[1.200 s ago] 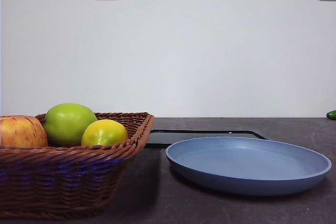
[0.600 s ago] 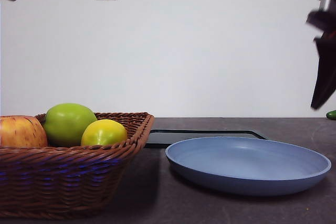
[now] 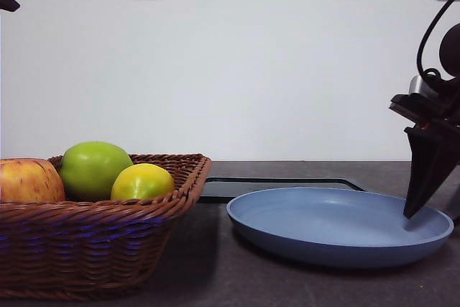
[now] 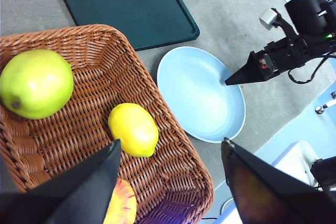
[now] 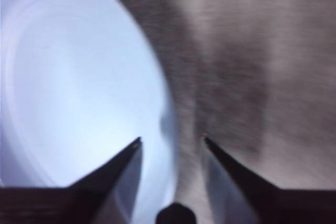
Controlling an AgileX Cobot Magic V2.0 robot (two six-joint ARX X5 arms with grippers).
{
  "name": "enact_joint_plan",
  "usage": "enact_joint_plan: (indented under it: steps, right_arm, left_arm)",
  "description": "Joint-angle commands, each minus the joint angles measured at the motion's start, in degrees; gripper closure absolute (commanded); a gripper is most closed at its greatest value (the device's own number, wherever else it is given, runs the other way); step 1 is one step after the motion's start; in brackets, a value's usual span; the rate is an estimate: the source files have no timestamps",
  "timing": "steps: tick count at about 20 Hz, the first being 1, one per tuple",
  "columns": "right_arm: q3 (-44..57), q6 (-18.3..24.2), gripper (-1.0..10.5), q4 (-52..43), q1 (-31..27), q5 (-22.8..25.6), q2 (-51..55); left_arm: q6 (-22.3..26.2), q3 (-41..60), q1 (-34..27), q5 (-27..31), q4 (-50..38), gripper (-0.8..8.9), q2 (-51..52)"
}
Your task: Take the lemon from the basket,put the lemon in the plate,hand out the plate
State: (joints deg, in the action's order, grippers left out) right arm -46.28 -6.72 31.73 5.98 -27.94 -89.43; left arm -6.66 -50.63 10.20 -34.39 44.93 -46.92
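Right wrist view: my right gripper (image 5: pixel 172 139) straddles the plate (image 5: pixel 63 87) rim, fingers spread. My left gripper (image 4: pixel 170 148) hangs spread above the lemon (image 4: pixel 133 129) in the basket (image 4: pixel 173 145).

Brown woven basket (image 4: pixel 173 145) holds a yellow lemon (image 4: pixel 133 129), a green apple (image 4: pixel 35 83) and a red-yellow streaked apple (image 3: pixel 29 180). The plate (image 4: pixel 220 124) is matte pale blue, the tray (image 4: pixel 126 9) dark, the table (image 3: pixel 237 271) dark grey, the right gripper (image 3: pixel 424 170) black.
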Motion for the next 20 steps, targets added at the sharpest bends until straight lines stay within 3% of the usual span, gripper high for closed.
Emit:
enact_joint_plan:
  steps: [1,4,14,16,18,20]
  right_arm:
    - [-0.81,-0.33,8.6,-0.52,0.17,-0.37,-1.03]
    - [-0.81,-1.03,9.4,-0.42,0.13,-0.02,-1.01]
    - [-0.81,-2.91,9.4,2.64,0.09,-0.44,7.91]
    - [-0.81,-2.91,9.4,4.13,0.09,-0.39,11.56]
    - [-0.81,-2.93,9.4,5.35,0.09,-0.24,15.15]
    - [-0.81,-3.28,9.4,6.23,0.07,-0.20,18.14]
  left_arm:
    - [-0.22,-0.94,0.24,0.24,-0.70,4.78,-0.37]
    - [-0.22,-0.94,0.24,1.57,-0.70,4.78,-0.37]
    - [-1.14,-0.94,0.83,3.58,-0.55,4.58,-1.55]
    - [-1.31,-0.94,2.40,5.51,-0.37,3.94,-2.95]
    - [-1.40,-0.94,4.85,6.27,-1.42,3.95,-4.74]
    - [-4.46,-0.96,8.04,6.99,-4.96,3.95,-7.10]
